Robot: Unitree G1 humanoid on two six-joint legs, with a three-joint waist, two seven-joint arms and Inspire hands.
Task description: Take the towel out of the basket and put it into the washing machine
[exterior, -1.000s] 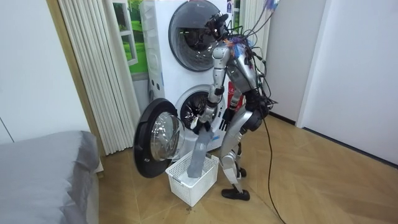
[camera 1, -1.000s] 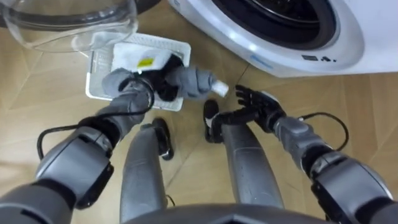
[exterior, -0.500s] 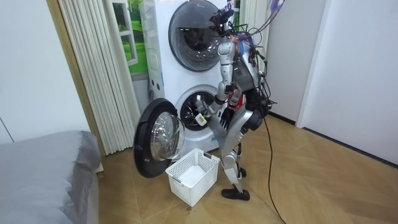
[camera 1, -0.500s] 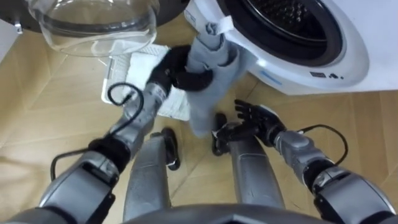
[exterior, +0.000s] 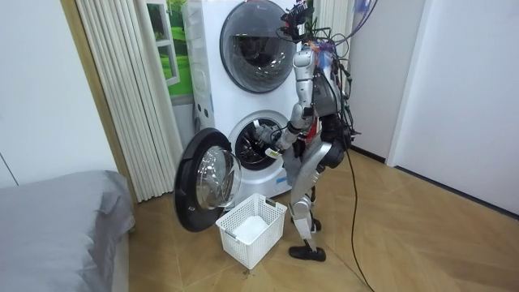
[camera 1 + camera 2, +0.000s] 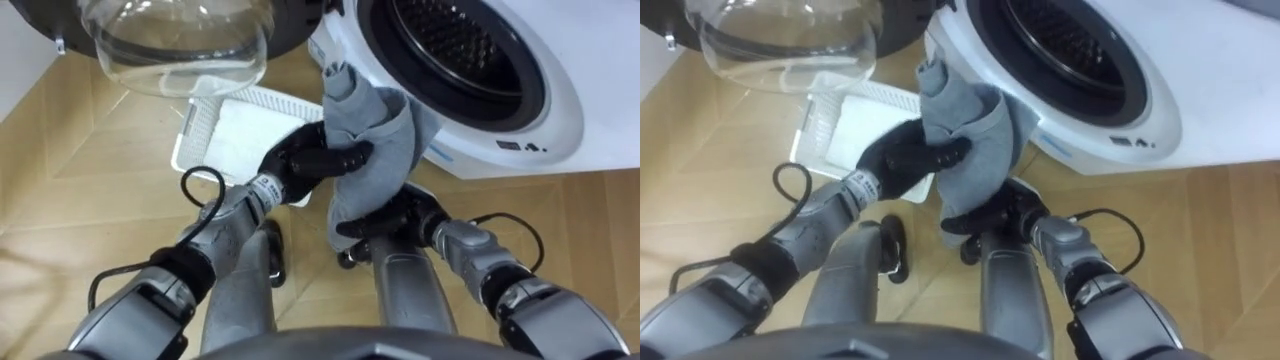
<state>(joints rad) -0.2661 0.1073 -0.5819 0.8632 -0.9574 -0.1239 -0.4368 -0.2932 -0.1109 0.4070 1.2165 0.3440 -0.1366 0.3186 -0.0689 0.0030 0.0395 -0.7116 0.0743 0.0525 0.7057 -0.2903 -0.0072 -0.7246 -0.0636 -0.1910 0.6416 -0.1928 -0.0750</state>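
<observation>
A grey towel [image 6: 372, 140] hangs bunched just in front of the lower washing machine's open drum [image 6: 455, 50], level with its white rim. My left hand [image 6: 312, 160] is shut on the towel's left side and holds it up. My right hand [image 6: 392, 216] sits under the towel's hanging lower end, fingers stretched out against the cloth and partly covered by it. In the room view I stand upright before the lower machine with the towel [image 5: 274, 143] held at the drum's mouth.
The glass door [image 6: 180, 40] stands swung open at my left. A white laundry basket [image 6: 205, 128] with pale cloth in it sits on the wooden floor below the door. A second machine [image 5: 255, 40] is stacked above; a bed [image 5: 57, 219] stands at the room view's left.
My left hand has lifted the towel out of the basket and carried it up and right to the drum opening. My right hand has come in under the towel's lower end.
</observation>
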